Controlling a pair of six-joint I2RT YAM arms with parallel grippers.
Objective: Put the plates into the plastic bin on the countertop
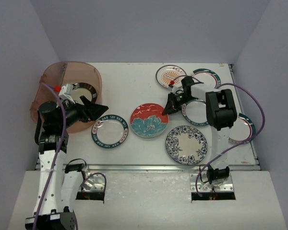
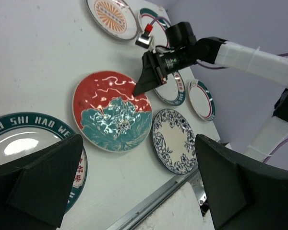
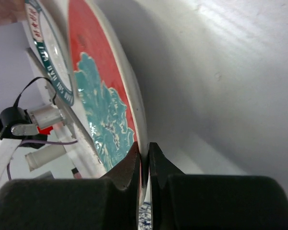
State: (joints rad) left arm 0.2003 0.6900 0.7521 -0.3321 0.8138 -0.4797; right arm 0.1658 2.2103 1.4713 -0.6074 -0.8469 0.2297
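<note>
My right gripper (image 1: pixel 165 110) is shut on the right rim of the red-and-teal floral plate (image 1: pixel 149 120), which lies on the white countertop (image 1: pixel 134 81). In the right wrist view the fingertips (image 3: pixel 134 158) pinch that rim (image 3: pixel 143 143) from both sides. My left gripper (image 1: pixel 93 109) hangs open beside the reddish plastic bin (image 1: pixel 93 72), with nothing between its fingers (image 2: pixel 48 177). A black-rimmed plate (image 1: pixel 79 91) lies in the bin. The teal lettered plate (image 1: pixel 110 131) lies just below the left gripper.
A blue floral plate (image 1: pixel 186 144) lies near the metal front rail (image 1: pixel 149 167). The orange sunburst plate (image 1: pixel 169 75) and a green-and-red rimmed plate (image 1: pixel 209 76) lie at the back right. Another plate (image 1: pixel 197 114) sits under the right arm, and one more plate (image 1: pixel 243 128) at the right edge.
</note>
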